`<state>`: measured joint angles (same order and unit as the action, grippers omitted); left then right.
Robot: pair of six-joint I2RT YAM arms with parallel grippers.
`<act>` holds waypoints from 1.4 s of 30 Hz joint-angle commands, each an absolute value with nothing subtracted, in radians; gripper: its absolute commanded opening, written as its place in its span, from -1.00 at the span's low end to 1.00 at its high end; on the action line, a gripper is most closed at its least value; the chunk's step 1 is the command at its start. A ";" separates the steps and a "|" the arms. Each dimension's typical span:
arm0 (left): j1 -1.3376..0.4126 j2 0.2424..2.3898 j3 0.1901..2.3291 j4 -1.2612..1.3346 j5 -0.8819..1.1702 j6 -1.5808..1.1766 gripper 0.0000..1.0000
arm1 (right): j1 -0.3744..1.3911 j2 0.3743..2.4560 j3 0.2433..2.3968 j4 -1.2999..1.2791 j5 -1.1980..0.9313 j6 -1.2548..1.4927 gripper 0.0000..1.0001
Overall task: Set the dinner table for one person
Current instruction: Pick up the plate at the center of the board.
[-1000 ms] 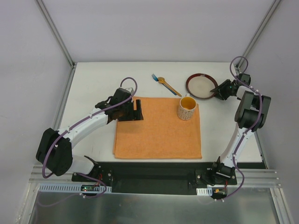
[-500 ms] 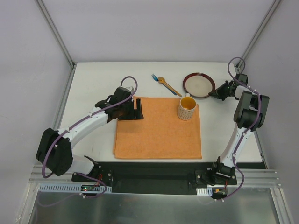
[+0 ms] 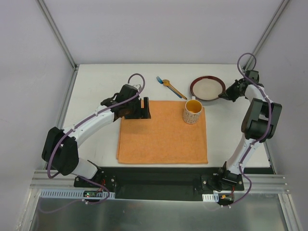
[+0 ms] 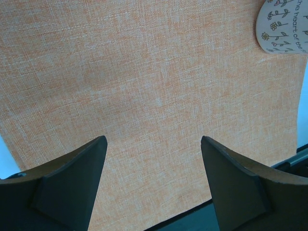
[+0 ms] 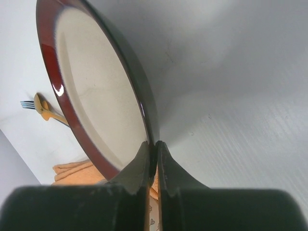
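Observation:
A dark red plate with a cream centre [image 3: 208, 88] is at the back right of the white dinner table [image 3: 96, 82]. My right gripper [image 3: 227, 95] is shut on the plate's right rim [image 5: 144, 115], its jaws pinching the edge. A mug [image 3: 192, 111] with yellow inside stands on the back right corner of the orange placemat [image 3: 162, 132]. A blue fork [image 3: 160, 80] and a wooden spoon [image 3: 174, 89] lie behind the mat. My left gripper [image 3: 145, 108] is open and empty over the mat's back left corner; the left wrist view shows the mat [image 4: 154, 86] and the mug's side [image 4: 284, 26].
Grey frame posts [image 3: 57, 33] rise at the table's back corners. The black base rail [image 3: 159, 180] runs along the near edge.
My right gripper has closed on the plate's right rim. My left gripper has shifted slightly right along the mat's back edge.

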<state>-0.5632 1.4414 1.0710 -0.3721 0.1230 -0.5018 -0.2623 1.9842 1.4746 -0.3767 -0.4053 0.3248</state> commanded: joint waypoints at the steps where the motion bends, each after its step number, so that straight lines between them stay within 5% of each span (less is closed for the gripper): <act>1: -0.569 1.450 1.118 -0.365 0.140 -0.474 0.59 | -0.285 1.867 1.578 -0.345 -0.469 0.347 -0.99; 42: -0.569 1.512 1.135 -0.327 0.183 -0.483 0.59 | -0.305 1.463 1.310 -0.193 -0.759 0.463 -0.99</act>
